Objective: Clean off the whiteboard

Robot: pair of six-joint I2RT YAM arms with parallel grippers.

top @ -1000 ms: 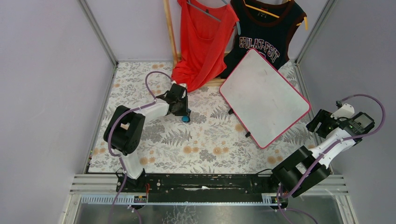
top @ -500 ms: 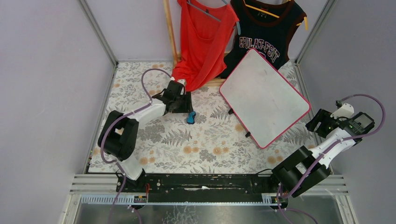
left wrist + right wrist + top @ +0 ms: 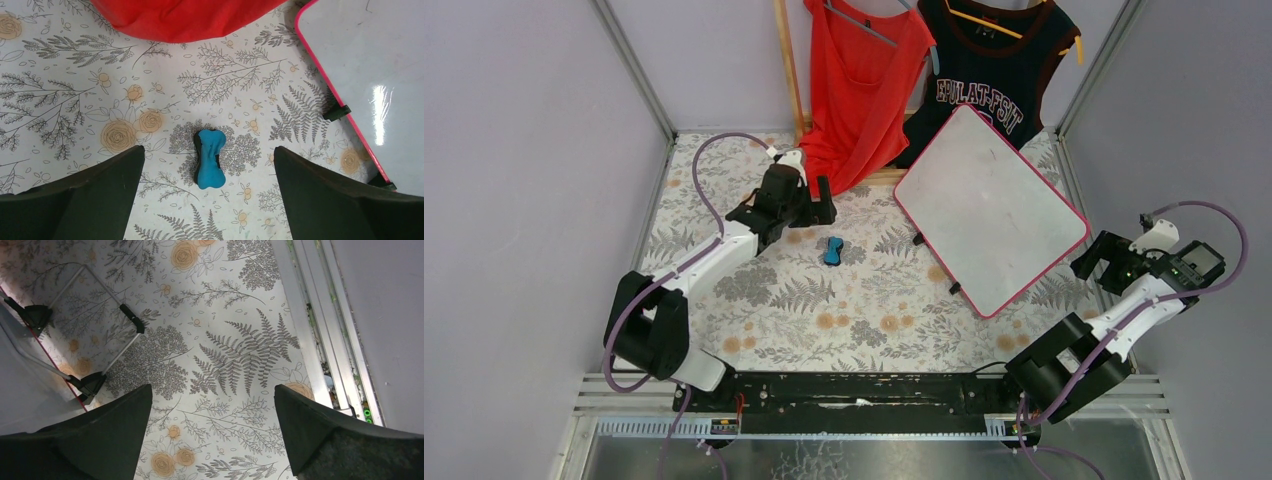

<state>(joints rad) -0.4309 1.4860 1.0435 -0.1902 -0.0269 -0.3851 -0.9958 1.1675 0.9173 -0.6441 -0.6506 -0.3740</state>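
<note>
The whiteboard (image 3: 989,207), white with a thin pink-red frame, stands tilted at the back right of the floral table, and no writing shows on it. Its corner shows in the left wrist view (image 3: 370,60) and its edge in the right wrist view (image 3: 20,390). A small blue eraser (image 3: 832,250) lies loose on the table left of the board. My left gripper (image 3: 812,205) hovers open just behind and above the eraser (image 3: 210,159), which touches neither finger. My right gripper (image 3: 1104,262) stands open and empty beside the board's near right edge, over bare tablecloth (image 3: 212,386).
A red top (image 3: 859,90) and a black jersey (image 3: 994,70) hang from a wooden rack (image 3: 789,70) at the back, the red hem reaching the table. The board's black feet (image 3: 90,382) and wire stand sit near my right gripper. A metal rail (image 3: 320,340) and wall bound the right side.
My left gripper has opened, let go of the blue eraser and pulled back up. The eraser now lies on the table. My right gripper's jaws have spread wider.
</note>
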